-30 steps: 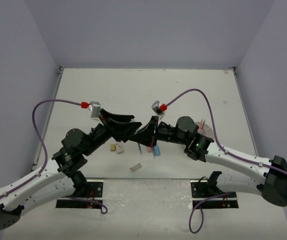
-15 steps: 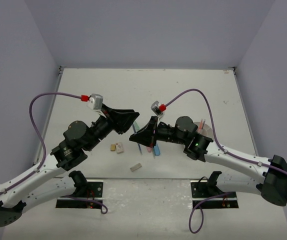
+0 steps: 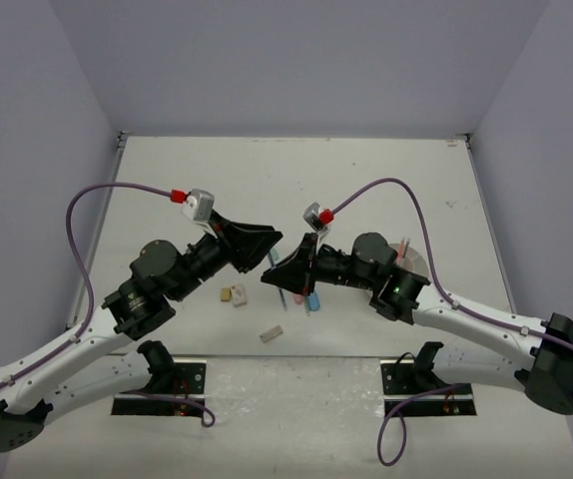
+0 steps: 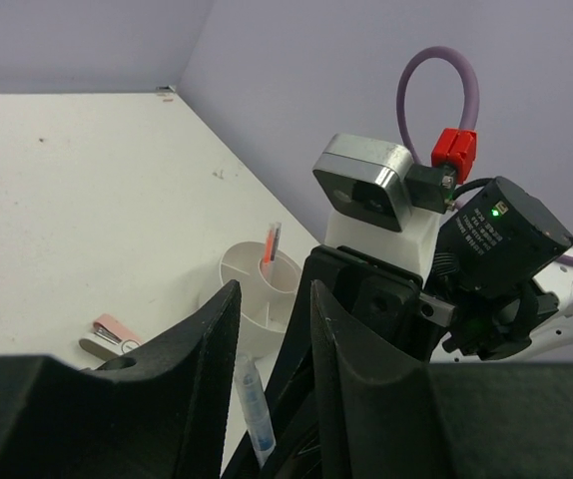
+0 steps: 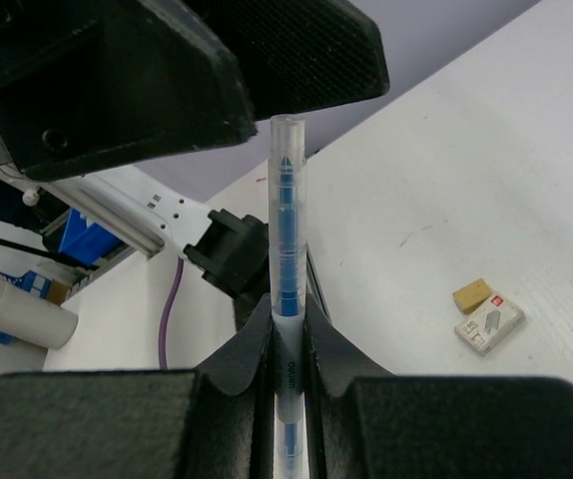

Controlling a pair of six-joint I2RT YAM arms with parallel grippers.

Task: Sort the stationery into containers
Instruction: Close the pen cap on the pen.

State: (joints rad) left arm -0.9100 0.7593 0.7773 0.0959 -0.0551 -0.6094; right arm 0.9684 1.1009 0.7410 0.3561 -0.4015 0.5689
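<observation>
My right gripper (image 5: 285, 311) is shut on a clear pen with blue ink (image 5: 285, 215), which sticks out forward from its fingers. In the top view the right gripper (image 3: 271, 274) sits just below my left gripper (image 3: 270, 240). The left gripper (image 4: 274, 291) is open, and the pen (image 4: 253, 411) shows in the gap between its fingers. The round white organizer (image 4: 239, 299) with dividers holds an orange pen (image 4: 270, 244). In the top view the organizer (image 3: 413, 256) is mostly hidden behind the right arm.
A tan block (image 3: 226, 294) and a white staples box (image 3: 240, 295) lie under the left arm and also show in the right wrist view (image 5: 473, 295). A grey block (image 3: 272, 333) lies nearer the front. A blue piece (image 3: 313, 297) lies under the right gripper. A pink stapler (image 4: 107, 334) lies left of the organizer.
My left gripper has barely moved, and its open fingers now sit over the pen's tip. My right gripper stayed in place, still holding the pen.
</observation>
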